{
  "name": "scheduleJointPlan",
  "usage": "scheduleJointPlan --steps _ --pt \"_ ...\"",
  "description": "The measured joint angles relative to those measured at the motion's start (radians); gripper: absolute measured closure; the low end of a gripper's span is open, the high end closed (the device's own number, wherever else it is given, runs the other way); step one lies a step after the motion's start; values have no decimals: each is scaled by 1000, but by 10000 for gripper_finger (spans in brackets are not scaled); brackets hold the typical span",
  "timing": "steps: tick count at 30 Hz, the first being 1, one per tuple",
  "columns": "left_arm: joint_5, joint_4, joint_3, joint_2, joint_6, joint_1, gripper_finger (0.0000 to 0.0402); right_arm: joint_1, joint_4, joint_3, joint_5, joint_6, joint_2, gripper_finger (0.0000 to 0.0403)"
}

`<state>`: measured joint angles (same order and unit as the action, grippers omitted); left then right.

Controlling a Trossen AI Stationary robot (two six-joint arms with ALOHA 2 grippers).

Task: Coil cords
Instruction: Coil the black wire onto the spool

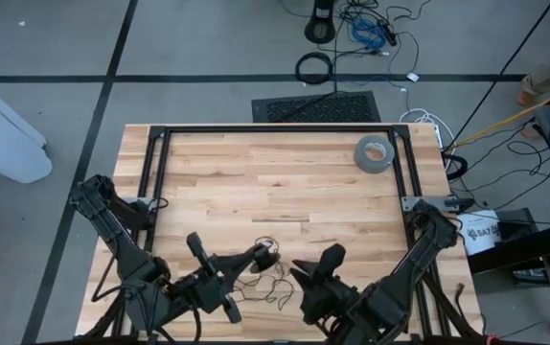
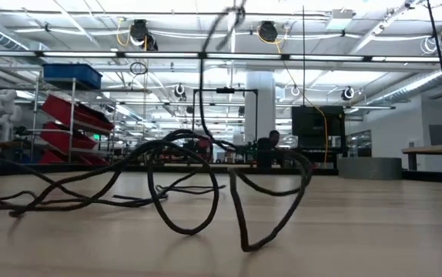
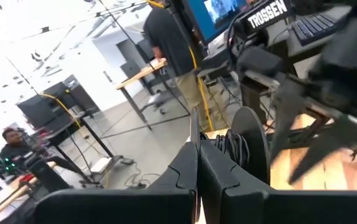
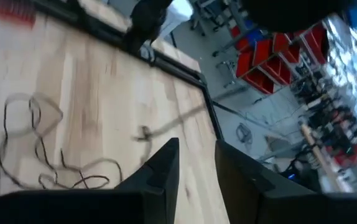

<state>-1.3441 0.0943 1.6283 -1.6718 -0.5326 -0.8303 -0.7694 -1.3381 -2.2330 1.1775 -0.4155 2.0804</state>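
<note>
Light wooden table [image 1: 256, 182], black frame along edges. Thin black cord [image 1: 267, 280] lies in loose loops near front edge. Grey tape roll [image 1: 375, 153] at far right corner.

White lettering "TROSSEN" stood on the dark robot arm [image 3: 272, 12] (right arm, seen beyond the left wrist); partial letters "SAZ" marked a white container [image 1: 482, 232] beside the table [image 1: 285, 182].

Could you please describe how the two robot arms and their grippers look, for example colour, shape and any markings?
Both arms are dark, almost black, built from jointed angular segments. The left gripper and the right gripper each end in two flat, dark, wedge-shaped fingers. In the left wrist view, white letters reading TROSSEN show on the other arm.
</note>
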Motion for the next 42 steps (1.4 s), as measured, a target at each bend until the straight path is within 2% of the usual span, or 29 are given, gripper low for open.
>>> scheduleJointPlan --steps 5,12,15,18,20,24,28,31,36,40,42 --pt "0 3 0 5 -5 -1 400 78 -34 0 -38 124 -41 312" --pt "0 0 0 5 0 0 400 144 -111 0 -410 215 -213 312" --pt "0 -2 0 5 0 0 400 128 -162 0 -487 158 -287 312" --pt "0 -1 0 5 1 0 400 62 -190 50 -481 61 -354 312" --pt "1 -1 0 5 1 0 400 1 -177 129 -428 -6 -401 312" --pt "1 0 0 5 2 0 400 -124 -54 406 -280 -105 -497 312" --pt "2 0 0 5 2 0 400 -198 175 726 -198 -170 -594 312" --pt "5 1 0 5 2 0 400 -215 446 940 -140 -147 -647 312" --pt "48 2 0 5 3 0 400 -164 1076 1198 -122 160 -677 312" --pt "75 2 0 5 4 0 400 -90 1563 1293 -229 444 -668 312" --pt "76 2 0 5 4 0 400 -53 1749 1312 -275 548 -655 312"
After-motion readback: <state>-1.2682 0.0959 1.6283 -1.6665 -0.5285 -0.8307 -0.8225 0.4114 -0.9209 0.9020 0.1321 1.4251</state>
